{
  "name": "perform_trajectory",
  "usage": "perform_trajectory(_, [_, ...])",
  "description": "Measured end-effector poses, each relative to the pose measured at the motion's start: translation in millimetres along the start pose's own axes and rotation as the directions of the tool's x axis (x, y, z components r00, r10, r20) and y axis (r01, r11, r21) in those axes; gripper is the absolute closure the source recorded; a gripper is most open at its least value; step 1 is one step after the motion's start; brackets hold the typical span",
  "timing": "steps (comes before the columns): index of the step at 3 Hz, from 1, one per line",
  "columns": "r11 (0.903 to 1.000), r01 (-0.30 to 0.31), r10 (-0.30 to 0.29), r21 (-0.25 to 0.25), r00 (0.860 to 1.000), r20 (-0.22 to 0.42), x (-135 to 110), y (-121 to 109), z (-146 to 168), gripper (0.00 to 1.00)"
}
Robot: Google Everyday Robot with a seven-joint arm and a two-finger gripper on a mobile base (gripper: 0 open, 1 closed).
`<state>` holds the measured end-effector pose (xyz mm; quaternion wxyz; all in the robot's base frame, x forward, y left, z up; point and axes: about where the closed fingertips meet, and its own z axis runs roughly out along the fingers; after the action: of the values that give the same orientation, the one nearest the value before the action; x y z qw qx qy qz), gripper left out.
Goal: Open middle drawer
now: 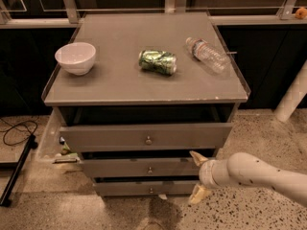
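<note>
The grey cabinet [144, 87] has three drawer fronts, each with a small round knob. The middle drawer [120, 168] is the mid-sized front, with its knob [150, 170] at centre. It sits below the taller top drawer [105, 137] and above the slim bottom drawer [124, 188]. A dark gap shows above the middle front. My gripper [195, 176] is open at the right end of the middle drawer front. One tan finger [196, 158] is at the front's upper edge and the other hangs below it. The gripper is well right of the knob and holds nothing.
On the cabinet top lie a white bowl [76, 57], a crushed green can [158, 62] and a clear plastic bottle [207, 54]. A black cable [17, 131] and a stand leg lie on the floor at the left. A white post [292, 99] stands at the right.
</note>
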<state>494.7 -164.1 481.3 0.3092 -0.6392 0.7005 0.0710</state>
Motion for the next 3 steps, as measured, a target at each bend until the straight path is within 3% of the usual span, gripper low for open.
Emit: perform_trajectory(3, [0.9995,0.012,-0.013,0.029,1.0,0.016,24.7,-33.7,30.2,0.0])
